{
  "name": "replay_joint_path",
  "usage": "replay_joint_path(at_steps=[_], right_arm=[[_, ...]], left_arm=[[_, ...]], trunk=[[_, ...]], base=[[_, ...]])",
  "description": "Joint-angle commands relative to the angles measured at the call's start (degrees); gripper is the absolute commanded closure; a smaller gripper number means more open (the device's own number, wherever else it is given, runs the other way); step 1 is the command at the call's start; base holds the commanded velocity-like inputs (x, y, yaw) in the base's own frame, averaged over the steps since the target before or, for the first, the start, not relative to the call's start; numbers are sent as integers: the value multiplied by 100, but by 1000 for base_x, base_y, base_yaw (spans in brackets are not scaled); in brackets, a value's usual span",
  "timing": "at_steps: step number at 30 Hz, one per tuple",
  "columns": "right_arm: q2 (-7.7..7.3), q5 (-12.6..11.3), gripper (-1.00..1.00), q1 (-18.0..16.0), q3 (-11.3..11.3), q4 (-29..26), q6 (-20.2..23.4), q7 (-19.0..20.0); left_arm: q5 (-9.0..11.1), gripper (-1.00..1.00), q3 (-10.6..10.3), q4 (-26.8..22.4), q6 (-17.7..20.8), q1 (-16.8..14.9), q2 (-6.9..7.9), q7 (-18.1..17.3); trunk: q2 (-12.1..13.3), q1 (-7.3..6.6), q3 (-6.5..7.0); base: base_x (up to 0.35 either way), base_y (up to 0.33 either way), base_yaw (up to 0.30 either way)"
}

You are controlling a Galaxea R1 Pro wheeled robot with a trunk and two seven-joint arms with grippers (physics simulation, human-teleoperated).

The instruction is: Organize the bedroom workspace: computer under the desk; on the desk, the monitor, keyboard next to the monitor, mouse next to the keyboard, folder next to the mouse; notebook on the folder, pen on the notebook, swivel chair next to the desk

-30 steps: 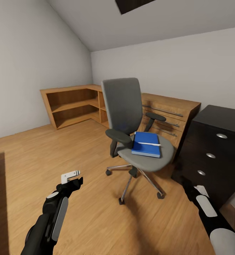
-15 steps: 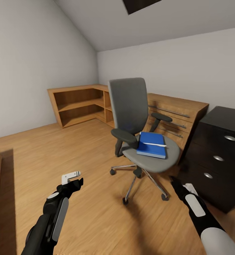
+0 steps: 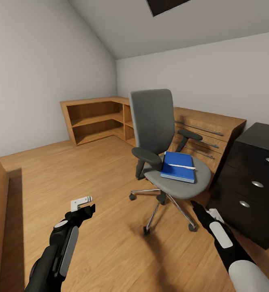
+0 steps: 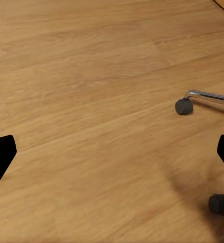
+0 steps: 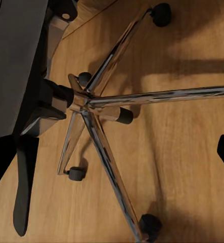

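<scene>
Blue folder (image 3: 178, 172) lay flat on the swivel chair (image 3: 159, 142) seat, a thin white pen (image 3: 181, 166) on top; whether a notebook sat between them I could not tell. Chair stood just beside the black desk (image 3: 252, 178) drawers, light wooden dresser (image 3: 207, 129) behind it. Over the last second the whole view slid right, so my base or head turned, not the furniture; the chair sat further right. Right tool (image 3: 207, 211) had come forward toward the chair base, left tool (image 3: 82, 204) hung over bare floor (image 3: 69, 170). Both tools looked open and empty in the wrist views. I judged this the approach to picking the stack.
</scene>
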Motion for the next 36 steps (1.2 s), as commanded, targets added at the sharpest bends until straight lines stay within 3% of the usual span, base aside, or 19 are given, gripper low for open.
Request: replay_joint_path(at_steps=[1, 30, 36], right_arm=[[1, -47, -100, -1, 0, -13, 28, -31], [-7, -47, -100, -1, 102, -14, 26, -25], [-11, -47, -100, -1, 102, -14, 26, -32]], left_arm=[[61, -100, 3, -7, 23, -3, -3, 41], [52, -100, 3, -11, 23, -3, -10, 41], [52, -100, -4, -8, 23, -3, -12, 41]], trunk=[[-2, -1, -6], [-2, -1, -6], [-2, -1, -6]], base=[[41, 0, 3], [283, 56, 0], [76, 6, 0]])
